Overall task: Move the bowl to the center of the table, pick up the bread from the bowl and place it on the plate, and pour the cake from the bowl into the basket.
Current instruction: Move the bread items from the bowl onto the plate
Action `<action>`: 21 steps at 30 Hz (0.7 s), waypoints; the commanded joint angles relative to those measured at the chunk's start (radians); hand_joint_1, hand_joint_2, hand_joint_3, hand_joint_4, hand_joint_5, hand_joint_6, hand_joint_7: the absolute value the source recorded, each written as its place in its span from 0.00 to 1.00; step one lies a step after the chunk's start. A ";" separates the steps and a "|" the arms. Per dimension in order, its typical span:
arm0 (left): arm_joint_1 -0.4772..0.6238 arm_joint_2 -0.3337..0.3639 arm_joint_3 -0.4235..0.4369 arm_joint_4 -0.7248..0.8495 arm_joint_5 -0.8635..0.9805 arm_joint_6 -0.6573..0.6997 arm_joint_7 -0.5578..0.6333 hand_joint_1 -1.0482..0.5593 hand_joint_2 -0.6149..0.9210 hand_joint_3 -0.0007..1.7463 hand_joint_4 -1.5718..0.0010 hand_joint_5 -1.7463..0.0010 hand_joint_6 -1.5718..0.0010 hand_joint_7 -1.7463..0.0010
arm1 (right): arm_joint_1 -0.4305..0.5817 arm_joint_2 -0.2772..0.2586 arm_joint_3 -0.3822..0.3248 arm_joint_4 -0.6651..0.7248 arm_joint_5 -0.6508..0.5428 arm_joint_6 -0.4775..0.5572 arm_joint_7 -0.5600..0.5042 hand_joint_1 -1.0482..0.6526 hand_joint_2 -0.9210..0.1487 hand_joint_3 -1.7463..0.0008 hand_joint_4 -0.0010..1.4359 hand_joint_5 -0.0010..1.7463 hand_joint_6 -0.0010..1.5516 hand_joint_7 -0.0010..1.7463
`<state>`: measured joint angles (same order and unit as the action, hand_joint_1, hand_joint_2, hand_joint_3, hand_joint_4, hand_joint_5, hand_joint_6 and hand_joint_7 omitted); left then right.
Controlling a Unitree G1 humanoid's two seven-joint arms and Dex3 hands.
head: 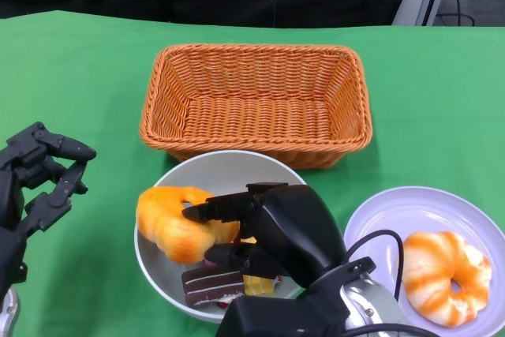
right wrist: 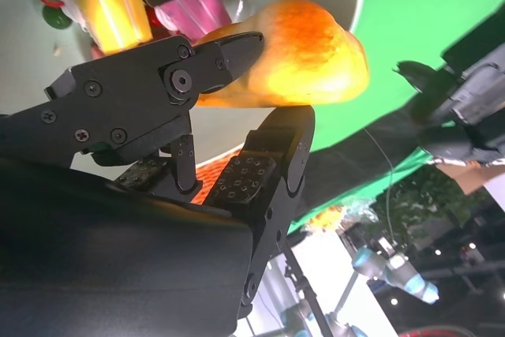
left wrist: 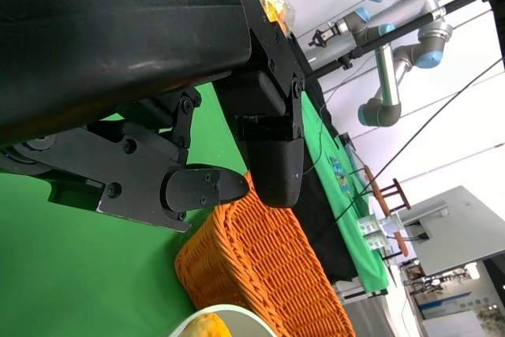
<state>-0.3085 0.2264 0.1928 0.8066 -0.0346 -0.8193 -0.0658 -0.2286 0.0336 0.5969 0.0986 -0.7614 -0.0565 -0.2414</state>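
The right hand (head: 237,230) reaches over the bowl (head: 162,270) and pinches the bread (head: 175,222), an orange-glazed piece, between its fingers; the right wrist view shows one fingertip (right wrist: 229,51) on top of the bread (right wrist: 304,57) and a padded finger (right wrist: 268,167) underneath it. The bread sits at the bowl's left rim, partly overhanging it. Beneath the hand, the cake (head: 213,283), a dark chocolate slice, lies in the near part of the bowl beside a yellow piece (head: 256,283). The bowl stands on the green tabletop (head: 87,69), just in front of the wicker basket (head: 256,104) and touching or nearly touching its near wall. To the right of the bowl is the pale plate (head: 379,215), carrying a glazed ring-shaped pastry (head: 443,276). The left hand (head: 43,175) hovers over the tabletop to the left of the bowl, apart from it, with its fingers closed and holding nothing.
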 commanded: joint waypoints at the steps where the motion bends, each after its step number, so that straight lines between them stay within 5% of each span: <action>1: -0.004 0.021 0.008 -0.003 -0.003 -0.011 0.000 0.61 1.00 0.25 0.54 0.14 0.53 0.36 | 0.012 -0.017 -0.020 -0.032 0.010 -0.016 -0.002 0.50 0.00 0.96 0.53 0.77 0.73 0.04; 21: -0.002 0.019 0.009 -0.014 -0.012 0.002 -0.008 0.60 1.00 0.24 0.54 0.14 0.52 0.35 | 0.052 -0.068 -0.050 -0.160 -0.021 0.018 0.074 0.52 0.00 0.98 0.53 0.81 0.76 0.05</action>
<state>-0.3087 0.2265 0.1934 0.8035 -0.0364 -0.8208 -0.0661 -0.1912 -0.0126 0.5606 -0.0369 -0.7774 -0.0552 -0.1889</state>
